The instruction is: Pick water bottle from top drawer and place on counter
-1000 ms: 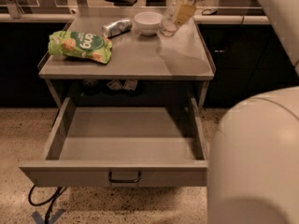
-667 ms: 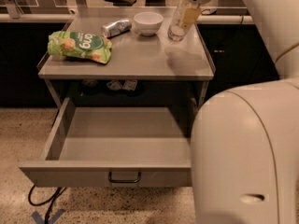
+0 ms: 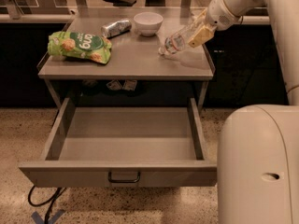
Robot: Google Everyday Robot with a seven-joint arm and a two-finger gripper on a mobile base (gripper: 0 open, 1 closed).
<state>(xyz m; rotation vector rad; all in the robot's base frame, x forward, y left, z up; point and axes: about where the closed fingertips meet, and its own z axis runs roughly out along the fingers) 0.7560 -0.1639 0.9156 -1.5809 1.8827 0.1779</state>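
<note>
The gripper (image 3: 197,33), fingers clamped on the tilted bottle (image 3: 175,42) near the right edge of the table (image 3: 135,62), could let it roll off.

**Occluded and Truncated Regions**

We locate the claw (image 3: 200,31) above the right rear of the counter (image 3: 135,62), closed round the raised end of the tilted water bottle (image 3: 177,40); that end is covered. The bottle's label print is too small to read. The arm (image 3: 280,31) exits the top and right edges. We cannot identify the small items (image 3: 122,84) shadowed under the counter. The robot body (image 3: 257,167) is cut off right and below. The cable (image 3: 44,202) disappears beneath the top drawer (image 3: 126,143).
</note>
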